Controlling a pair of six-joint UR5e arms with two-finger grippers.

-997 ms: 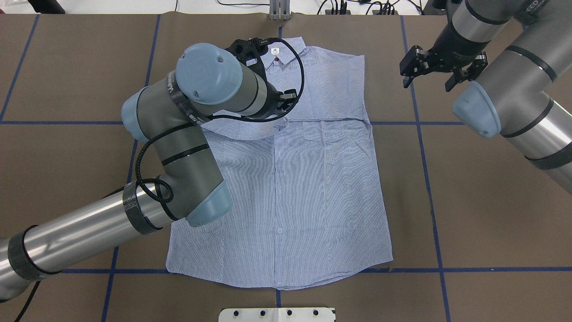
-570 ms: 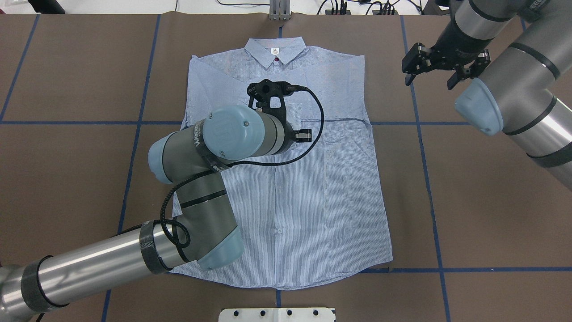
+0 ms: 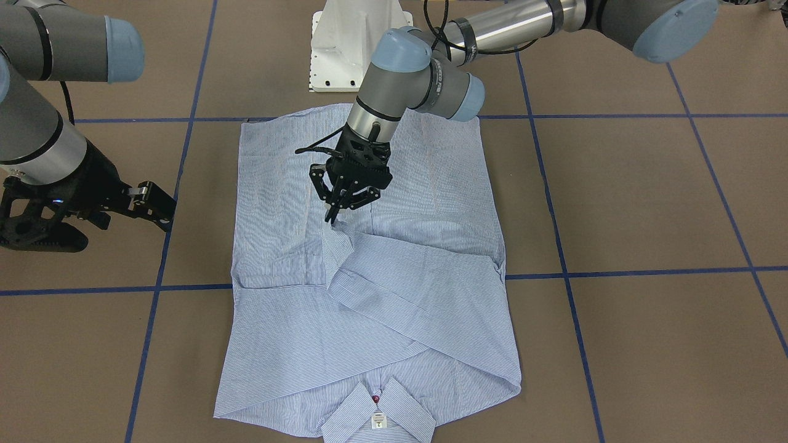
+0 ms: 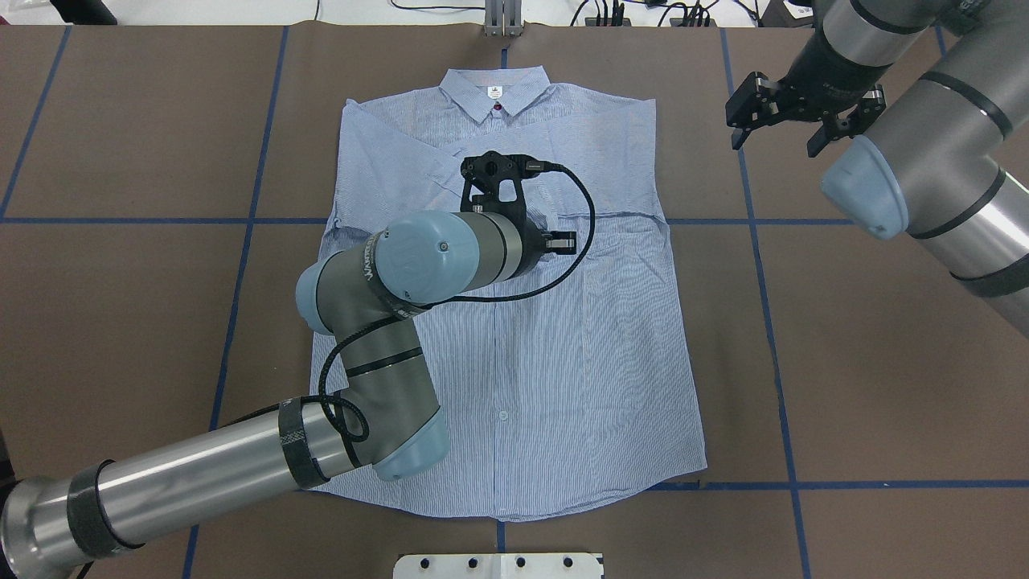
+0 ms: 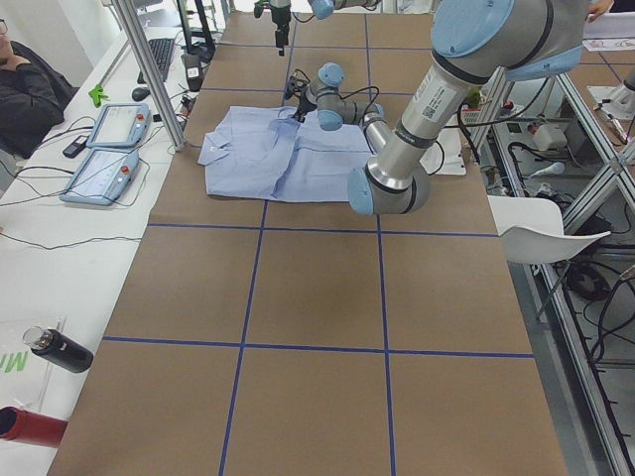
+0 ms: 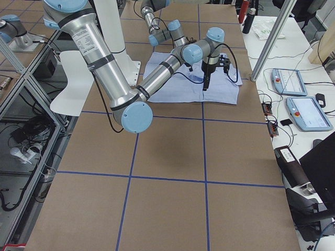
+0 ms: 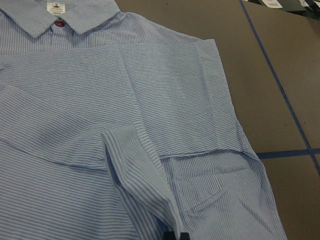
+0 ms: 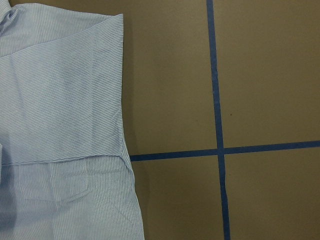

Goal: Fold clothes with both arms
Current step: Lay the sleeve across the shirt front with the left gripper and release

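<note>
- Where the brown table [image 4: 120, 322] meets the count, it carries one shirt [image 4: 563, 362], worked by two arms with two grippers.
- The shirt lies front up and flat, midway between the table's left and right edges.
- Its long axis runs from the far edge to the robot's edge: the collar [image 4: 470, 87] points at the far edge, and the hem ends just short of the white pedestal base [image 3: 351, 43].
- One white label [image 4: 496, 91] and one red button [image 4: 498, 105] show at the collar; one pale button [image 4: 502, 416] shows lower on the placket.
- One chest pocket [image 7: 202, 192] sits on the side toward the table's right edge.
- Both sleeves are folded in over the chest. The one from the table's left side lies slantwise on top, and its cuff [image 7: 135, 170] rises off the cloth.
- The left arm [image 4: 201, 466] reaches from the near left corner over the shirt's middle.
- The left gripper [image 3: 332, 215] points down at a slant with its fingers drawn together, pinching the raised cuff.
- The right arm [image 4: 949, 185] comes in from the table's right edge.
- The right gripper [image 4: 773, 147] hangs over bare table toward the far right corner, beside the shirt's shoulder and clear of the cloth, with its fingers spread apart and nothing between them.
</note>
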